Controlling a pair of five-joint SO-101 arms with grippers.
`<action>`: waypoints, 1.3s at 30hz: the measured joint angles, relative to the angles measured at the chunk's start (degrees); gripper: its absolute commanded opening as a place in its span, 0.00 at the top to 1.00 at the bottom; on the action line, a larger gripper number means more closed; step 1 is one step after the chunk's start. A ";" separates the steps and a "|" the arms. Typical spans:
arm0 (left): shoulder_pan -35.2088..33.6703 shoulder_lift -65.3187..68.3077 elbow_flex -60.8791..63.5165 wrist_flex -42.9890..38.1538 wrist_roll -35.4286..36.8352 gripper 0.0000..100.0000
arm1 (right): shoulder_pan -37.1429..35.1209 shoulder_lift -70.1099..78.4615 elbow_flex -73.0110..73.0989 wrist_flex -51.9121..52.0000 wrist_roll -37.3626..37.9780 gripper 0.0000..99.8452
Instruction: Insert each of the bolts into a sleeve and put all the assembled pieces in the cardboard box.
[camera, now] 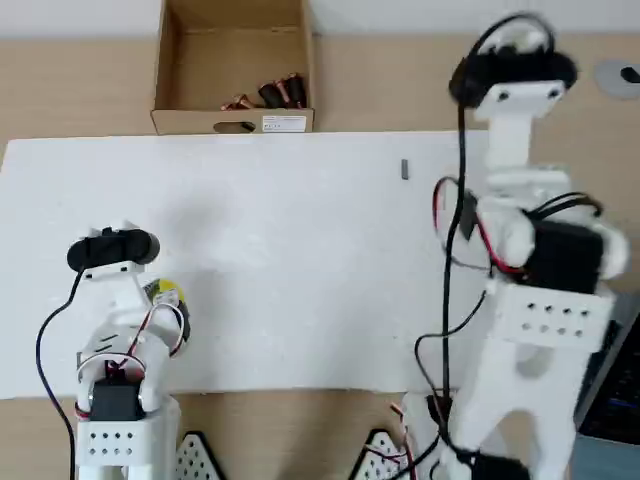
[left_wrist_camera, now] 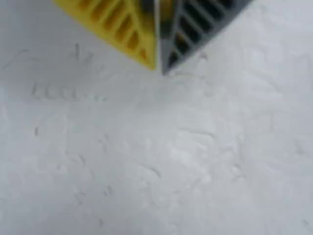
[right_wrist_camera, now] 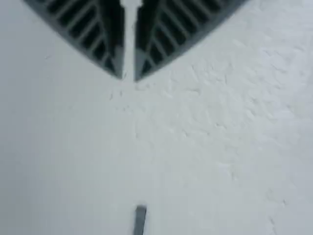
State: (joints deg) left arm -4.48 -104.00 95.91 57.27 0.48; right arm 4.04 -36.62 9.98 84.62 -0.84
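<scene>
Cardboard box (camera: 190,120) up at 11 o'clock on tabletop (camera: 80,90), assembled pieces (camera: 270,95) piled in its 5 o'clock corner. Small grey piece (camera: 404,169) alone on white mat (camera: 280,260), approx 1 o'clock. Left gripper (left_wrist_camera: 159,66) low at 7 o'clock, fingers pressed together over mat. Right gripper (right_wrist_camera: 128,73) near grey piece, fingers almost together, thin slit btwn.

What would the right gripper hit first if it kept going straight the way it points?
Probably the white sheet: the right gripper points down at bare sheet close to its tips. A small dark piece lies farther along that line, though depth is hard to judge.
</scene>
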 measured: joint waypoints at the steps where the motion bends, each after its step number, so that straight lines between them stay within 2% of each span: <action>1: 0.00 0.00 0.00 0.00 0.00 1.00 | 0.00 -1.49 5.10 -2.99 0.00 0.99; 8: 0.00 0.00 0.00 0.00 0.00 1.00 | -2.81 -12.04 36.57 -22.24 -0.44 0.99; 17: 0.00 0.00 0.00 0.00 0.00 1.00 | -4.75 -22.07 62.42 -42.29 -0.62 0.99; 28: 0.00 0.00 0.00 0.00 0.00 1.00 | -4.75 -27.08 77.54 -55.91 -0.62 0.99; 39: 0.00 0.00 0.00 0.00 0.00 1.00 | -6.15 -33.67 81.93 -57.41 -0.62 0.99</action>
State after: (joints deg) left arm -4.48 -104.00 95.91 57.27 0.48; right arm -2.11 -70.29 91.91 27.21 -1.45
